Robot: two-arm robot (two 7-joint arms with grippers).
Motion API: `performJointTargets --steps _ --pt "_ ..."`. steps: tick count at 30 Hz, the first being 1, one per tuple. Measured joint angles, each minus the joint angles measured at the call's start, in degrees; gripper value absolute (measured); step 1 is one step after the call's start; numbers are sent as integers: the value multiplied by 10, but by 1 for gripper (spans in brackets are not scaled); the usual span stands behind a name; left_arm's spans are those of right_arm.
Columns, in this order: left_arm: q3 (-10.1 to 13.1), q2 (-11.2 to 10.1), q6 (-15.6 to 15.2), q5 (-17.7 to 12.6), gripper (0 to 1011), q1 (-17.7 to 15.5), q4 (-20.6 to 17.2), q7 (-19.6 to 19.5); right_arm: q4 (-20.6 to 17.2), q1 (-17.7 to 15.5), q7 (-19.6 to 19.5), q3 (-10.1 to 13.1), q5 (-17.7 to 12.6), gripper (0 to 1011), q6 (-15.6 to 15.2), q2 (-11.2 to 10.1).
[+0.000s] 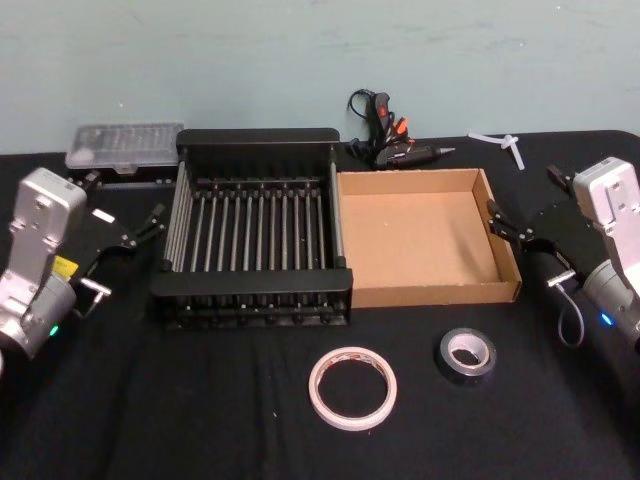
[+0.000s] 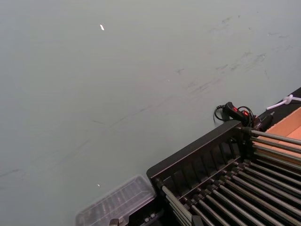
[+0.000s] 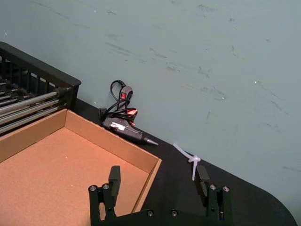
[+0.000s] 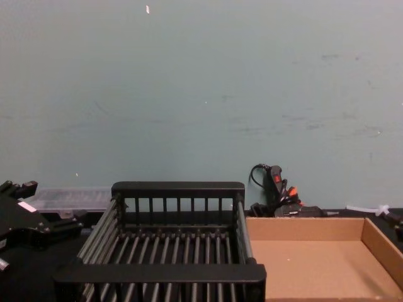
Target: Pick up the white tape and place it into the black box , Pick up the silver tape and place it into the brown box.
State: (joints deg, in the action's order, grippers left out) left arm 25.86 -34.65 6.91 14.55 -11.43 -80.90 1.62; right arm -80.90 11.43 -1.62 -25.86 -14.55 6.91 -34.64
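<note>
White tape (image 1: pixel 352 388) lies flat on table (image 1: pixel 200 420), nearer the robot than both grippers; left gripper (image 1: pixel 122 242) and right gripper (image 1: pixel 522 236) open, empty, roughly equidistant.

Black box (image 1: pixel 252 228) and brown box (image 1: pixel 425 238) are set side by side mid-desk (image 1: pixel 150 420), walls touching, black box on the left. White tape (image 1: pixel 352 388) is laid flat in front of their junction; silver tape (image 1: pixel 466 354) just right of it, in front of the brown box. Glue gun (image 1: pixel 392 142) is placed behind the boxes at the wall; a clear case (image 1: pixel 123 147) behind-left of the black box. Left gripper (image 1: pixel 125 243) is held left of the black box, right gripper (image 1: pixel 520 235) right of the brown box.
</note>
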Motion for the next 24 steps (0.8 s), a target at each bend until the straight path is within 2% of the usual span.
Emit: performJointTargets --steps 24 --pt "0 0 0 0 1001 0 0 0 0 0 0 0 0 1002 0 0"
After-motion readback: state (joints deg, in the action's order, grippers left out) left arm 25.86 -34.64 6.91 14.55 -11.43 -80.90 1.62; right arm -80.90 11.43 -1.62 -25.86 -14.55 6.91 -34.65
